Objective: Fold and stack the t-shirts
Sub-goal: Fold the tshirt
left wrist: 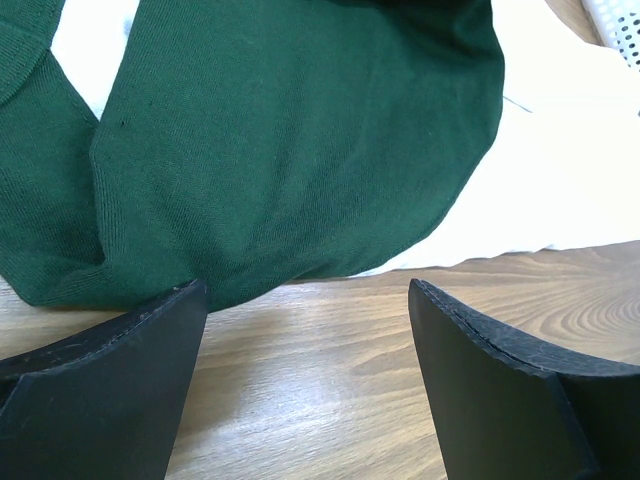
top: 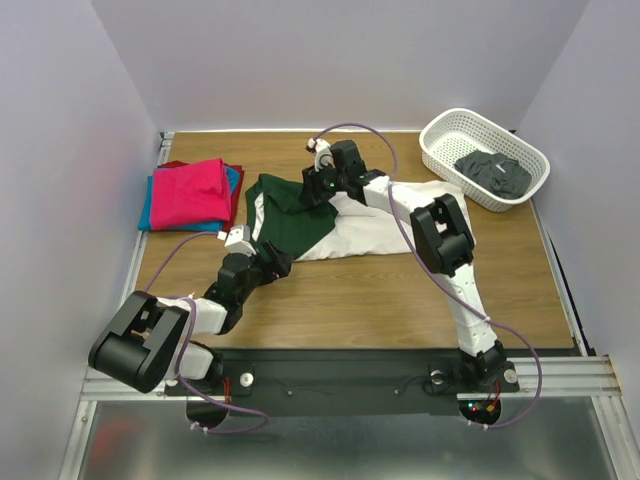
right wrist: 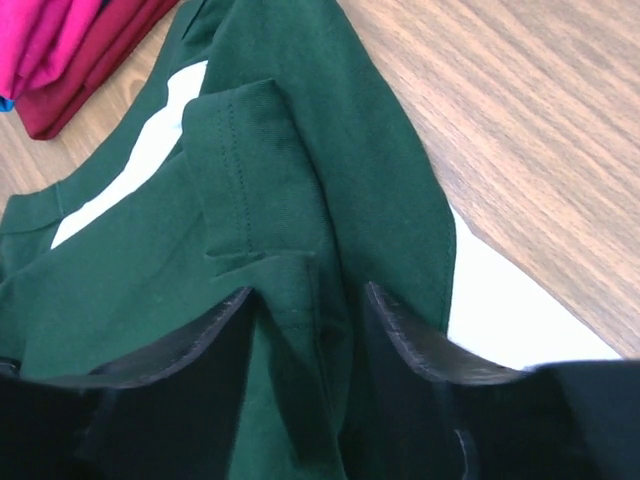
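A white t-shirt (top: pixel 370 232) with dark green sleeves (top: pixel 290 222) lies crumpled mid-table, its print hidden. My right gripper (top: pixel 312 188) is at its far left edge; in the right wrist view the gripper (right wrist: pixel 308 290) has its fingers closing on a raised fold of the green sleeve (right wrist: pixel 300 160). My left gripper (top: pixel 280 262) is at the shirt's near left edge. In the left wrist view it (left wrist: pixel 308 285) is open and empty over bare wood, with the green sleeve (left wrist: pixel 280 150) just ahead of its fingertips. A folded stack, a magenta shirt (top: pixel 192 190) over blue and red ones, lies at the far left.
A white lattice basket (top: pixel 440 150) holding a dark grey cloth (top: pixel 495 172) stands at the back right. White walls close in the table on three sides. The stack's edge shows in the right wrist view (right wrist: pixel 45 50). Bare wood (top: pixel 380 300) lies in front of the shirt.
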Controlling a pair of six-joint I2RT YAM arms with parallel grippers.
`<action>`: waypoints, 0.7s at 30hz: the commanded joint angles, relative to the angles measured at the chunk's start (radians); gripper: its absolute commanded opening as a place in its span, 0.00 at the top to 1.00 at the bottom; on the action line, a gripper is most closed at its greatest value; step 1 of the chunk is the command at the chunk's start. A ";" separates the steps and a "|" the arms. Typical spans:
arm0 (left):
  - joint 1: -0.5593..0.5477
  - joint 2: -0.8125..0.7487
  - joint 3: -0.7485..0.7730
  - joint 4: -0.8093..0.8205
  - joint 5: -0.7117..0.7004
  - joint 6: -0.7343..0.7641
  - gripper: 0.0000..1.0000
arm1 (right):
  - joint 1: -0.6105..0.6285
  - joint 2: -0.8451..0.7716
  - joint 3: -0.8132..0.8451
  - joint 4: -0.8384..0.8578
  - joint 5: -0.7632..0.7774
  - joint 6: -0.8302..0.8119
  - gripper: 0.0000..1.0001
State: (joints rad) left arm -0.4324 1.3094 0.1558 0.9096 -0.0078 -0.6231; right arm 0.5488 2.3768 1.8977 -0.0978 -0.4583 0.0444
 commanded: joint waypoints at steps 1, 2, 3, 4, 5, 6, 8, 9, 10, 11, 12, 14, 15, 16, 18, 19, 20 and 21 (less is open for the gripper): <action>-0.006 -0.004 0.011 0.005 0.002 0.025 0.07 | -0.004 -0.004 0.054 0.035 -0.023 -0.008 0.54; -0.006 -0.006 0.013 0.005 0.002 0.023 0.07 | -0.007 -0.004 0.055 0.035 -0.017 -0.003 0.68; -0.006 -0.004 0.011 0.005 0.002 0.023 0.07 | -0.006 -0.002 0.064 0.035 -0.017 0.003 0.71; -0.006 -0.002 0.011 0.003 0.002 0.025 0.07 | -0.010 0.001 0.067 0.033 -0.017 0.005 0.73; -0.006 -0.004 0.013 0.003 0.003 0.025 0.07 | -0.012 0.002 0.070 0.033 -0.011 0.008 0.74; -0.006 -0.001 0.013 0.005 0.002 0.026 0.07 | -0.012 0.004 0.073 0.035 -0.005 0.018 0.75; -0.006 0.001 0.014 0.002 0.002 0.026 0.07 | -0.015 0.005 0.077 0.035 0.033 0.031 0.76; -0.006 0.001 0.016 0.003 0.002 0.025 0.07 | -0.016 0.007 0.078 0.036 0.049 0.047 0.76; -0.006 0.001 0.016 0.000 0.003 0.026 0.07 | -0.016 0.009 0.080 0.036 0.076 0.055 0.77; -0.006 0.001 0.016 0.000 0.002 0.026 0.07 | -0.019 0.010 0.081 0.038 0.093 0.063 0.77; -0.006 0.001 0.016 0.000 0.003 0.026 0.07 | -0.020 0.012 0.081 0.037 0.111 0.081 0.78; -0.006 0.001 0.017 -0.001 0.002 0.026 0.07 | -0.026 0.012 0.077 0.036 0.157 0.095 0.78; -0.006 -0.001 0.018 -0.002 0.003 0.025 0.07 | -0.024 0.012 0.075 0.038 0.176 0.113 0.78; -0.006 0.001 0.018 -0.002 0.003 0.025 0.07 | -0.027 0.010 0.074 0.038 0.191 0.121 0.79; -0.006 0.001 0.018 -0.003 0.003 0.025 0.07 | -0.033 0.004 0.058 0.040 0.243 0.150 0.79; -0.006 0.001 0.018 -0.003 0.003 0.023 0.07 | -0.035 -0.001 0.051 0.041 0.257 0.161 0.79; -0.006 -0.001 0.018 -0.003 0.002 0.025 0.07 | -0.039 -0.002 0.044 0.044 0.282 0.170 0.79; -0.006 -0.001 0.018 -0.003 0.003 0.025 0.07 | -0.043 -0.005 0.034 0.044 0.293 0.178 0.79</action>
State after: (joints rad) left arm -0.4324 1.3098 0.1558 0.9073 -0.0074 -0.6178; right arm 0.5236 2.3836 1.9350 -0.0971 -0.2695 0.1661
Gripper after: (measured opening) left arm 0.931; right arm 0.208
